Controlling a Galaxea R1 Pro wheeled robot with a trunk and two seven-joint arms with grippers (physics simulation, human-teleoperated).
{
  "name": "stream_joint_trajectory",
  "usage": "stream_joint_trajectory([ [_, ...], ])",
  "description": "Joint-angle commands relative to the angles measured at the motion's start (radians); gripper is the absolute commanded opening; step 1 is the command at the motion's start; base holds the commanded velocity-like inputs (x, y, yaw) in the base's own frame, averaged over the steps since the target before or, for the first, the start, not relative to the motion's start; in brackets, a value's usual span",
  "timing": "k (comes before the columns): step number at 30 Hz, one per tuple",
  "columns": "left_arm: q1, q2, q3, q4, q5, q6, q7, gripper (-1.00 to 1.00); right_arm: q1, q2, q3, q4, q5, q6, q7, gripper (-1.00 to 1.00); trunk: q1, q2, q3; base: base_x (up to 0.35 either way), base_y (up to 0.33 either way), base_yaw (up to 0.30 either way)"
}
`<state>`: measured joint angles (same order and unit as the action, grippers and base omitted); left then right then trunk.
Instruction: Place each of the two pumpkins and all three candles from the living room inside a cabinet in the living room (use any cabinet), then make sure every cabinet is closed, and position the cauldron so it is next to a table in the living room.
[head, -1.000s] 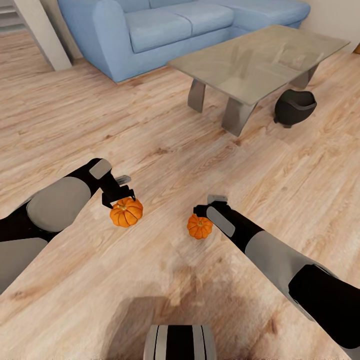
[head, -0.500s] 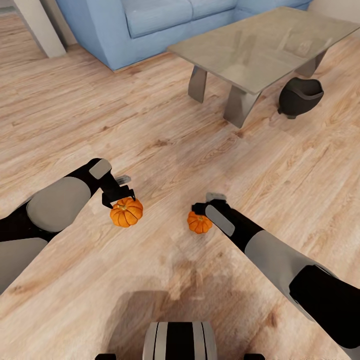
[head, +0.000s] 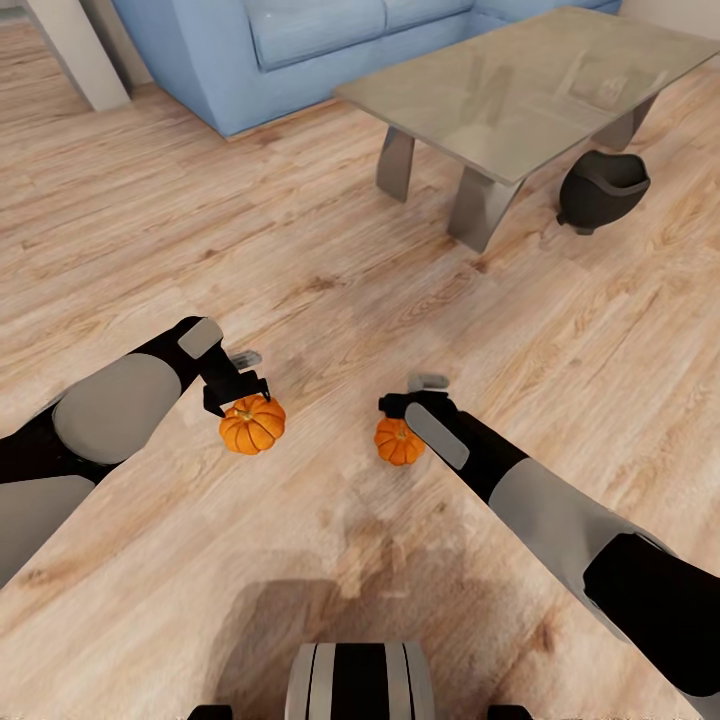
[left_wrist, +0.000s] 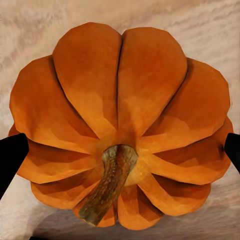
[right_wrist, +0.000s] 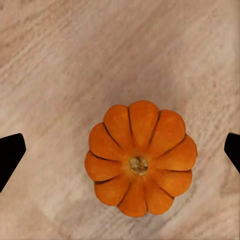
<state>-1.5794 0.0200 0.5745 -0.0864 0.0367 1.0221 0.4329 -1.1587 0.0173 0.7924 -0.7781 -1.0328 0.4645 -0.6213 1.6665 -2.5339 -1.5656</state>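
Of two ribbed bright-orange pumpkins, only the smaller is lying on the light wood plank floor (head: 330, 250): the left gripper (head: 238, 392) is clasping the larger pumpkin (head: 252, 424), while the right gripper (right_wrist: 120, 150) is hovering wide open over the smaller pumpkin (head: 398, 442).

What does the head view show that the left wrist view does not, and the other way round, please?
Head view alone: the blue sofa, the glass table, the black cauldron beside a table leg, the second pumpkin under the right gripper, and both arms. Left wrist view alone: the curved brown stem and the ribs close up, with a dark fingertip at each side. Both: the left pumpkin at the left gripper, and the wood floor.
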Motion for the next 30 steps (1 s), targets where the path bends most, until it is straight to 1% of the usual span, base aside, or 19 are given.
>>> stream_joint_trajectory([
  [1, -0.001, 0.0, 0.003, -0.001, 0.004, 0.003, 0.007, -1.0, -0.001, 0.0, 0.003, -0.002, -0.006, -0.002, -0.01, 1.0, 0.0, -0.001, -0.005, 0.0, 0.0, 0.0],
  [4, 0.0, 0.0, 0.003, -0.001, 0.003, 0.002, 0.007, -1.0, -0.001, -0.002, 0.002, -0.003, -0.006, -0.008, -0.014, 1.0, 0.002, -0.001, -0.016, 0.0, 0.0, 0.0],
  [16, 0.0, 0.0, 0.002, 0.0, 0.004, -0.003, 0.006, -1.0, -0.001, -0.005, 0.005, 0.009, -0.007, -0.009, -0.015, 1.0, 0.002, -0.001, -0.016, 0.0, 0.0, 0.0],
  [21, 0.0, -0.003, 0.001, 0.0, 0.002, -0.008, 0.01, -1.0, -0.001, -0.022, 0.006, 0.009, -0.007, -0.009, -0.015, 1.0, 0.002, -0.001, -0.016, 0.008, 0.0, 0.0],
  [30, 0.0, 0.001, 0.002, 0.0, 0.003, -0.013, 0.008, -1.0, -0.001, -0.031, 0.008, 0.01, -0.007, -0.009, -0.015, 1.0, 0.002, -0.001, -0.016, 0.176, 0.0, 0.0],
])
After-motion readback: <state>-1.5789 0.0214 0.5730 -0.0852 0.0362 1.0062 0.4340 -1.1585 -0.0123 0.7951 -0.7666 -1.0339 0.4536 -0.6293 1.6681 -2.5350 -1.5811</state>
